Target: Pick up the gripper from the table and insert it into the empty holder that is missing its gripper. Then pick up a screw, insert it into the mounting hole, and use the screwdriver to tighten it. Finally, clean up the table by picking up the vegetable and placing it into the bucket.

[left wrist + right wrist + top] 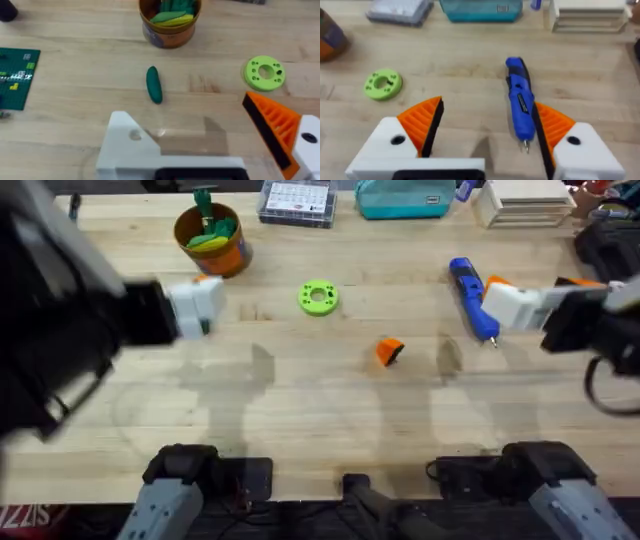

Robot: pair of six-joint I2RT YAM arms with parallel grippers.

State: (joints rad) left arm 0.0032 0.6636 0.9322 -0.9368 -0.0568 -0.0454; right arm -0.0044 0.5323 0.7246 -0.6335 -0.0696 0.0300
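We see the right gripper [482, 135] spread wide beside the screwdriver [519, 97]. The left gripper [200, 135] is wide too, near the vegetable [154, 85].

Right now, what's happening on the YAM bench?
Nothing is gripped yet. The left gripper hovers open near the bucket, one finger a bare white empty holder with no orange tip. The loose orange gripper lies mid-table, untouched. The right gripper hovers open beside the blue screwdriver, which lies flat on the table. The vegetable is on the wood in front of the bucket, not in it. A green ring disc sits between the arms.
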